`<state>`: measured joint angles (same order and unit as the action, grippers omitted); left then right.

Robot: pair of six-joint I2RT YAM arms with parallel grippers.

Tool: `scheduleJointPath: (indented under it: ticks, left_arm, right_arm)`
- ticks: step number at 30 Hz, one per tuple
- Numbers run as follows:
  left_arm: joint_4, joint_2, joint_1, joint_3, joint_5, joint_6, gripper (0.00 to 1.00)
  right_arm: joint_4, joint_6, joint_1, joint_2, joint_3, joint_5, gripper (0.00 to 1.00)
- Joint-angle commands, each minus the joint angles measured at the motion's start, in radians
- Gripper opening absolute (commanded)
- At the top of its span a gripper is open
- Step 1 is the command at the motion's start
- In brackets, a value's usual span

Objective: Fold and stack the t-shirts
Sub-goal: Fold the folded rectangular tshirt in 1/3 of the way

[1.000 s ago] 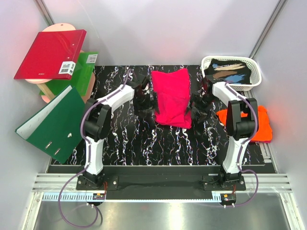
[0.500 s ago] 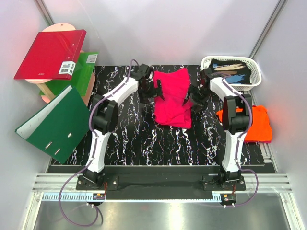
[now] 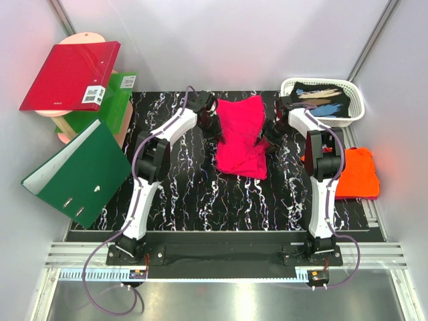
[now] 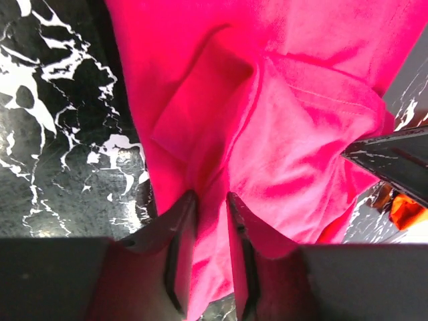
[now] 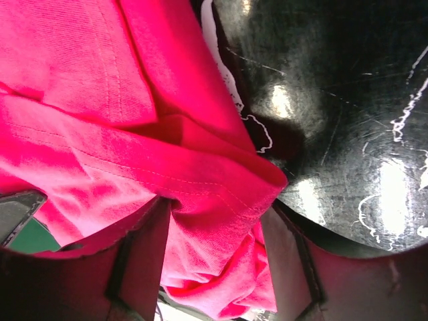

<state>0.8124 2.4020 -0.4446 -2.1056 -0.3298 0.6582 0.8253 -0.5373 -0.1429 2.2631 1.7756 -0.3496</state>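
The magenta-pink t-shirt (image 3: 239,137) lies partly folded and rumpled at the back middle of the black marbled table (image 3: 200,194). My left gripper (image 3: 217,128) is at its left edge. In the left wrist view its jaws (image 4: 209,200) are nearly together, with a fold of the pink cloth (image 4: 281,100) pinched between them. My right gripper (image 3: 267,130) is at the shirt's right edge. There the jaws (image 5: 214,214) stand wider, and a thick bunch of the pink hem (image 5: 100,100) fills the gap between them. The orange t-shirt (image 3: 360,175) lies folded at the right edge of the table, apart from both grippers.
A white basket (image 3: 289,85) holding dark items stands at the back right. A red binder (image 3: 70,75) and a green binder (image 3: 117,100) rest on a stand at the back left. An open green binder (image 3: 73,170) leans off the table's left edge.
Both grippers moved inward onto the pink shirt's side edges and closed on the cloth, the left one much further. The shirt's lower part is more bunched.
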Motion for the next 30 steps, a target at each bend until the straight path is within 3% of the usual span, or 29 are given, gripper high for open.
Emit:
scheduleJointPath:
  ticks: [1,2,3,5,11,21,25,26,30]
  left_arm:
    - [-0.019,-0.047,0.012,-0.031,-0.02,-0.002,0.33]
    - [-0.019,-0.053,0.014,-0.03,-0.021,-0.003,0.46]
    - [-0.018,-0.056,0.015,-0.031,-0.025,-0.003,0.76]
    - [-0.018,-0.067,0.015,-0.025,-0.018,-0.003,0.97]
    - [-0.016,-0.09,0.017,0.001,-0.005,-0.006,0.98]
    - [-0.019,-0.067,0.017,-0.039,-0.003,0.0,0.81]
    - [-0.021,-0.043,0.017,-0.05,-0.015,0.003,0.47]
    - [-0.022,-0.04,0.017,-0.053,-0.017,0.004,0.31]
    - [-0.022,-0.02,0.017,-0.06,-0.028,0.011,0.08]
  right_arm:
    - [-0.029,-0.001,0.003,-0.028,0.015,0.014,0.65]
    - [-0.028,0.003,0.002,-0.033,0.015,0.009,0.65]
    - [-0.026,0.007,0.002,-0.034,0.019,0.005,0.66]
    - [-0.025,0.003,0.002,-0.048,0.022,0.008,0.67]
    - [0.014,0.01,0.005,-0.086,0.044,0.05,0.69]
    - [0.012,0.03,0.005,-0.116,0.073,0.136,0.66]
    - [0.009,0.027,0.006,-0.059,0.108,0.112,0.6]
    - [0.008,0.026,0.005,-0.048,0.122,0.101,0.5]
    - [0.008,0.025,0.005,-0.005,0.157,0.058,0.32]
